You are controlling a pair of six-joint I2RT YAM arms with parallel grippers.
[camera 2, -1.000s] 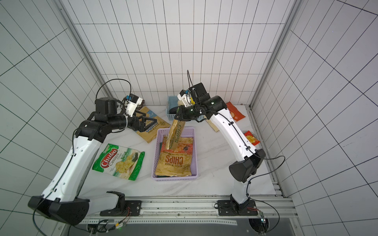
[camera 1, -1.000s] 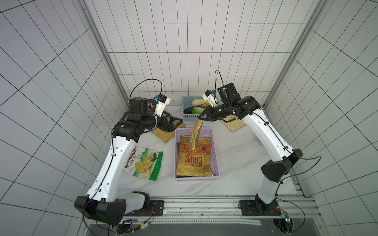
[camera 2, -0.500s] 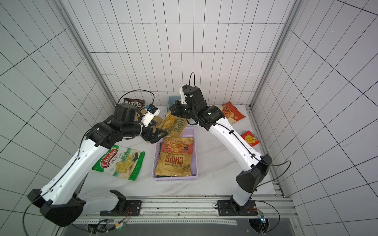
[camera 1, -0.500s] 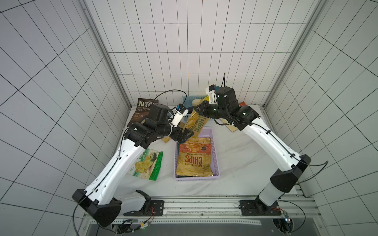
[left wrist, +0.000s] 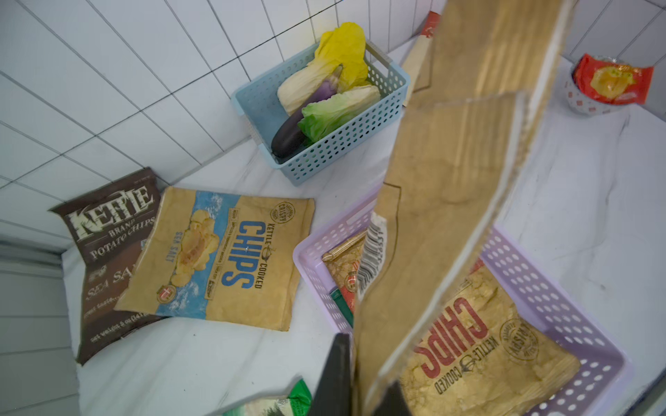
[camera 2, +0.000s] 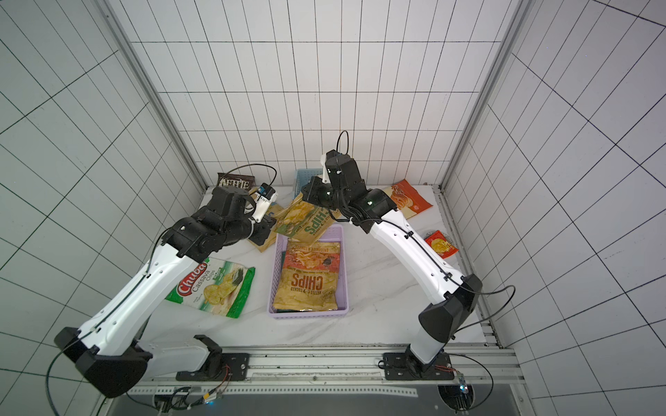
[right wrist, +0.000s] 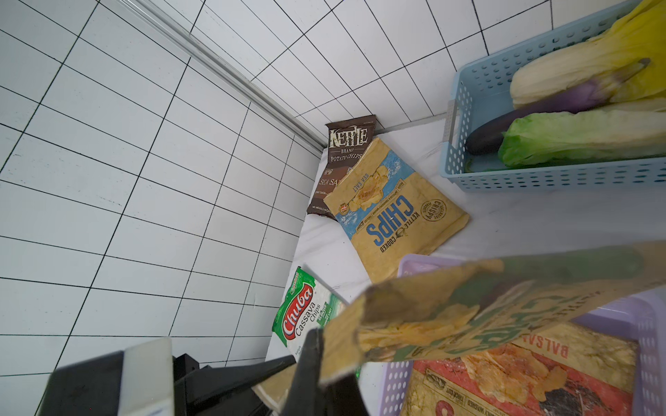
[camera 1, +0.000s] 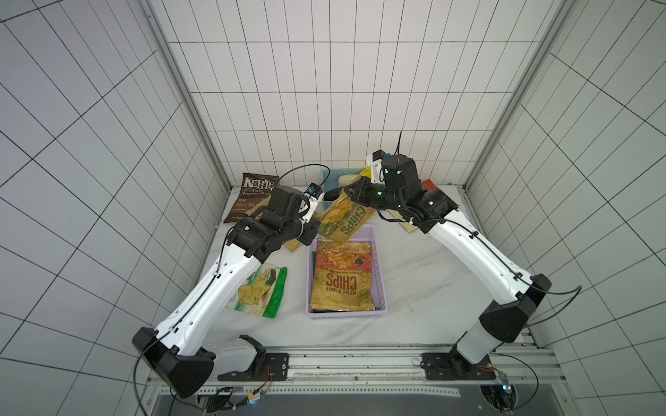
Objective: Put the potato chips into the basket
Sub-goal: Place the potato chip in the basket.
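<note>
Big basket (camera 1: pixel 346 314) sits in the mid of the table (camera 1: pixel 432 288). One CHIPS bag (camera 1: pixel 340 277) lies flat in it. A 2nd CHIPS bag (camera 1: pixel 347 219) hangs tilted in the air, over the basket's back edge. L of the big basket: cassava bag (camera 2: pixel 216 288), flat on the table. Back L corner: Kettle bag (camera 1: pixel 252 196), top end up against the wall, w/ a sea salt bag (left wrist: pixel 216 255) lying partly on it. Small basket (left wrist: pixel 342 151) is by the back wall, behind the big one, w/ toy veg (left wrist: pixel 324 97) in it. Back R: one more snack bag (camera 2: pixel 407 198). Near the R edge: a small pack (camera 2: pixel 440 245).
</note>
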